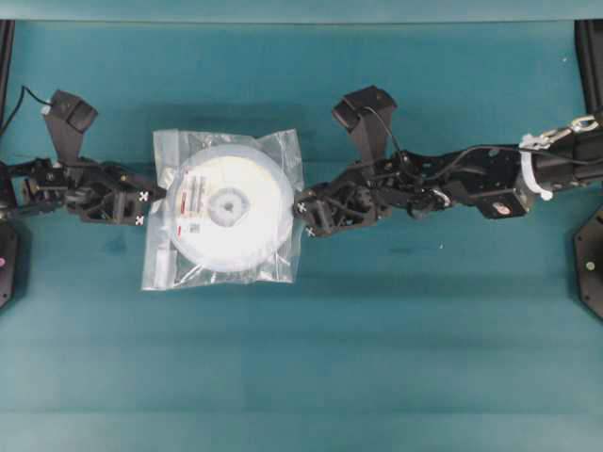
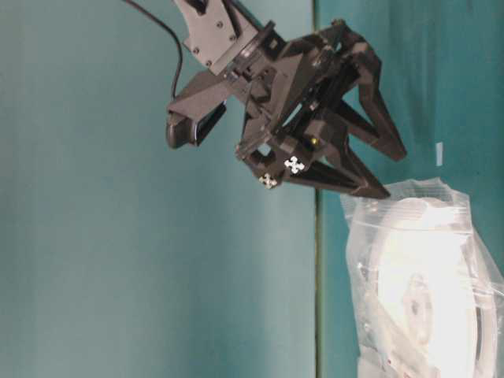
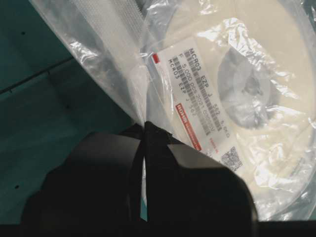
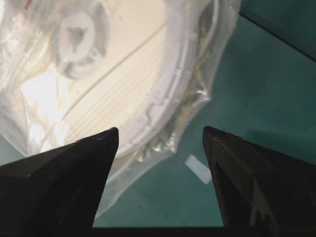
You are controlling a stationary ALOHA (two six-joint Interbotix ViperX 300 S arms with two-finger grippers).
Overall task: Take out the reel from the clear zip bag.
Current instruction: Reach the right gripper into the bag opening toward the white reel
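Observation:
The clear zip bag lies flat on the teal table with the white reel inside it. The reel's red-marked label and grey hub show through the plastic. My left gripper is shut on the bag's left edge, pinching the film. My right gripper stands open at the bag's right edge. In the right wrist view the bag's crinkled edge and the reel's rim lie just ahead of my open right gripper. In the table-level view the right gripper hovers beside the bag.
A small white tape mark sits on the table beside the bag's right edge. Black frame posts and arm bases stand at the table's sides. Teal table surface stretches in front of the bag.

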